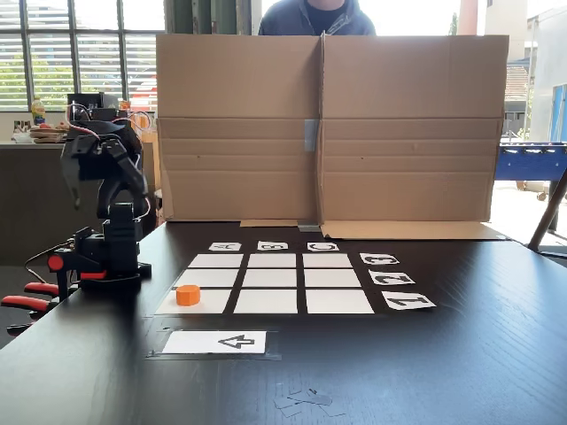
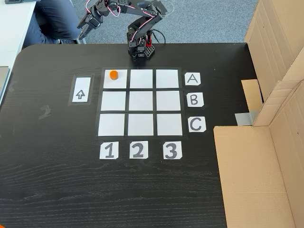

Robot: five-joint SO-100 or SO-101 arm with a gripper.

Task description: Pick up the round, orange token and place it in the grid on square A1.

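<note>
1. The token (image 2: 113,74) lies flat on square A1 (image 2: 116,81), near that square's far-left corner as seen from above, in the grid (image 2: 140,101) (row A, column 1 by the label cards).
2. The gripper (image 2: 83,28) is raised off the table (image 2: 57,180), folded back beyond its edge, well apart from the token.
3. Gripper state: cannot tell; the jaws are too small and dark.
4. An arrow card (image 2: 80,90) lies just beside the grid.

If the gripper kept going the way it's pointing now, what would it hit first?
Probably nothing on the table: the black gripper points out past the tabletop edge, away from the small orange plastic token, toward a seated person's leg. Depth is unclear.
</note>
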